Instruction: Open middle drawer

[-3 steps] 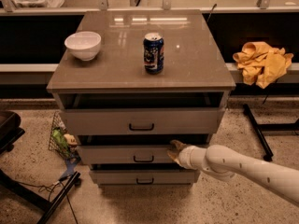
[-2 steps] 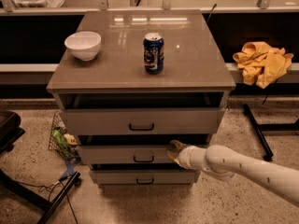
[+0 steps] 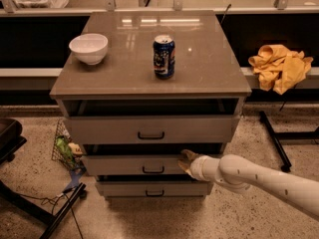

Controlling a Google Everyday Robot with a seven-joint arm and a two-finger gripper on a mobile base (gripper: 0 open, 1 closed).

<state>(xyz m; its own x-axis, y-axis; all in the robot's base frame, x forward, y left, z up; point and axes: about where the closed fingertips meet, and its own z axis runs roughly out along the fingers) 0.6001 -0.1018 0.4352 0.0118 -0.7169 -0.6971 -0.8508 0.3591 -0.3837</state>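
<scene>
Nothing has visibly moved since the earlier frames: the middle drawer [image 3: 119, 166], second of three, sits slightly pulled out, its wide, flat grey-beige front running left to right with a small black bar handle [image 3: 153, 170] at centre. Just right of that handle the gripper [image 3: 185, 161] meets the panel's top edge, probably hooked over it. Whether it is open or closed I cannot tell; the smooth white arm [image 3: 259, 179] trails right.

A white bowl [image 3: 88, 48] sits at ten o'clock on the cabinet top [image 3: 214, 63], a blue can [image 3: 164, 57] near centre, and seemingly a yellow cloth [image 3: 279, 66] out at three o'clock.
</scene>
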